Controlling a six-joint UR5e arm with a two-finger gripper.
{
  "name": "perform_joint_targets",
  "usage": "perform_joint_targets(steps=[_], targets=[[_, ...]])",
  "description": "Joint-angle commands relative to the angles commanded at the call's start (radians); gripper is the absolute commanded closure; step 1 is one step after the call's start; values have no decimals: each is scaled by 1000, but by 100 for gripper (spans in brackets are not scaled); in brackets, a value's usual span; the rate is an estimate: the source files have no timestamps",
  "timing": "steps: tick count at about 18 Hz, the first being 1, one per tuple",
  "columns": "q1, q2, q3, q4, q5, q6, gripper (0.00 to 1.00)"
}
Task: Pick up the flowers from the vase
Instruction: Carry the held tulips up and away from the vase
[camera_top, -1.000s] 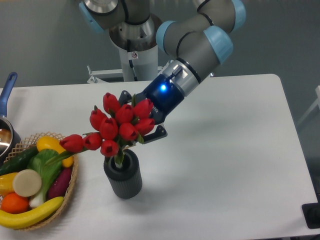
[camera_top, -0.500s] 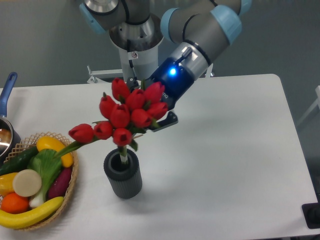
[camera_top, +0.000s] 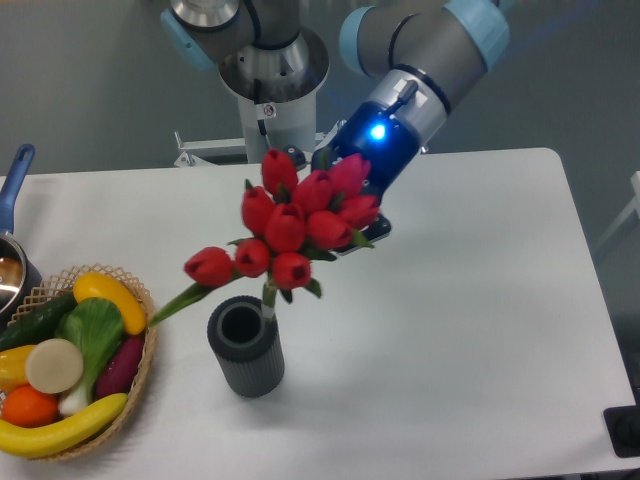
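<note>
We hold the flowers (camera_top: 300, 215) in the gripper (camera_top: 350, 215), which is closed on the bunch from behind; the red buds hide the fingers, so we cannot say how wide the jaws stand, only that the bouquet hangs from them. The bunch is in the air above the table (camera_top: 480, 330), up and a little to the right of the vase (camera_top: 245, 345). The stem end (camera_top: 268, 296) seems just at the rim of the vase or barely above it; we cannot tell if it is fully free. One bud (camera_top: 208, 266) and a long leaf (camera_top: 180, 300) lean out toward the basket (camera_top: 140, 370) on the left. We judge the step in hand is the lift out. The next move calls for more height, straight up, so the stem does not tip the vase.
</note>
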Motion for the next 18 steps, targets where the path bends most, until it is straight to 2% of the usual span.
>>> perform_joint_targets(steps=[5, 8, 18], targets=[[87, -52, 66, 0, 0, 3, 63], [127, -63, 72, 0, -5, 5, 63], [134, -60, 61, 0, -11, 5, 63]])
